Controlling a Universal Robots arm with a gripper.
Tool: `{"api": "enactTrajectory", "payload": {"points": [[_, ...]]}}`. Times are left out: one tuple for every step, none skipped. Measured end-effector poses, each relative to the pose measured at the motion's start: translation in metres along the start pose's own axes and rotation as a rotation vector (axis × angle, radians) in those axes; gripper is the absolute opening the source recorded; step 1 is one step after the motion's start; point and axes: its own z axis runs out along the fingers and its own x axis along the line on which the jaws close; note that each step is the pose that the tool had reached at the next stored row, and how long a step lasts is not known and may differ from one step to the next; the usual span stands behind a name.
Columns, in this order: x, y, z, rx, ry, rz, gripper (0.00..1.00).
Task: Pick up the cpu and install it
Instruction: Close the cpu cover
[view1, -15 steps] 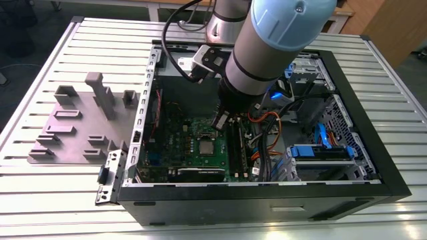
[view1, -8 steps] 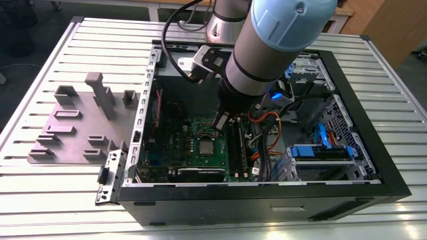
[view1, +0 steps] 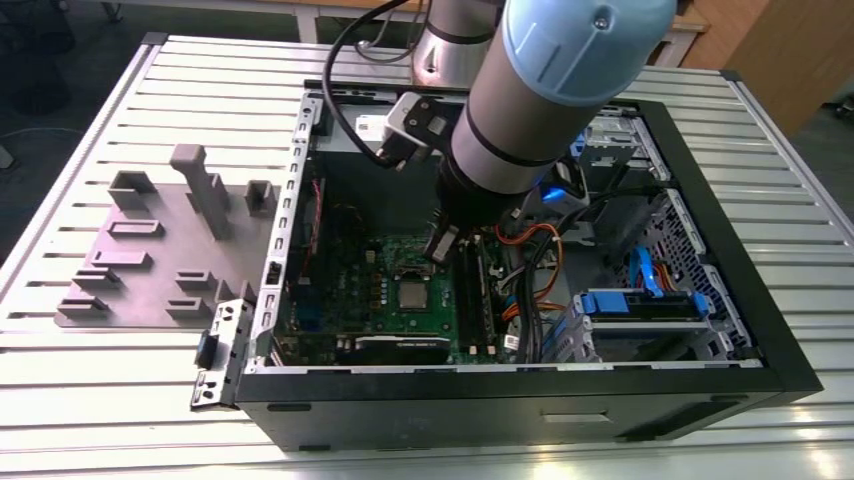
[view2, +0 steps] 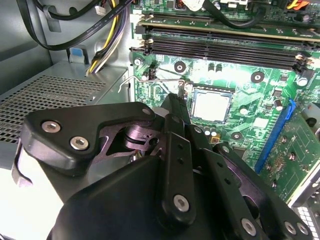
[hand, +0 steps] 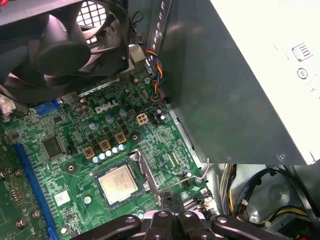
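cpu (hand: 118, 183): already sitting flat in the motherboard (hand: 75, 165) socket, lower centre of the first wrist view, silver top up
gripper (view2: 179, 100): right beside the socket, by the thin wire lever (hand: 180, 184)
jaws: pressed together, holding nothing
pc case (view1: 747, 330): open on the slatted counter (view1: 80, 380)
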Motion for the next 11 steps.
{"api": "enactTrajectory", "payload": {"points": [[0.0004,-0.0002,-0.0001,0.0,0.0,0.0,0.11],[0.0007,-0.0004,-0.0002,0.0,0.0,0.0,0.11],[0.001,-0.0005,-0.0003,0.0,-0.0001,0.0,0.11],[0.0014,-0.0007,-0.0003,0.0,-0.0001,0.0,0.11],[0.0017,-0.0008,-0.0004,0.0,-0.0001,0.0,0.11],[0.002,-0.001,-0.0005,0.0,0.0,0.0,0.11],[0.0021,-0.0011,-0.0006,0.0,0.0,0.0,0.11],[0.0022,-0.0011,-0.0006,0.0,0.0001,0.0,0.11],[0.0022,-0.0012,-0.0006,0.0,-0.0001,0.0,0.11],[0.0023,-0.0012,-0.0006,0.0,-0.0001,0.0,0.11],[0.0023,-0.0012,-0.0006,0.0,-0.0001,0.0,0.11]]}}
